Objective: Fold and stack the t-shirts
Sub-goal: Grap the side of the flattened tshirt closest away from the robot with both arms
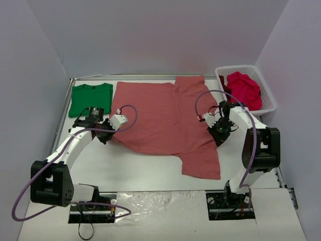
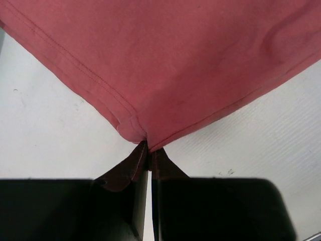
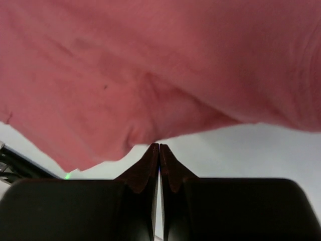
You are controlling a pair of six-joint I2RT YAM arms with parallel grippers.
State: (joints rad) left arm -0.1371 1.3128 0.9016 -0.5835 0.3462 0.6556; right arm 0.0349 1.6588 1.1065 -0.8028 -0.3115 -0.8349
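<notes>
A salmon-pink t-shirt [image 1: 160, 118] lies spread across the middle of the table, with one sleeve toward the front right. My left gripper [image 1: 107, 132] is shut on its near left hem corner [image 2: 138, 128], close to the table. My right gripper [image 1: 219, 131] is at the shirt's right edge. Its jaws are shut, and the puckered fabric edge [image 3: 140, 135] meets the tips and looks pinched. A green t-shirt [image 1: 90, 98] lies folded at the back left. Crimson t-shirts [image 1: 245, 89] are piled in the basket.
A white lattice basket [image 1: 268, 95] stands at the back right corner. Grey walls enclose the table on three sides. The table's left edge rail [image 1: 64, 113] runs beside the green shirt. Bare white table [image 1: 145, 168] lies in front of the pink shirt.
</notes>
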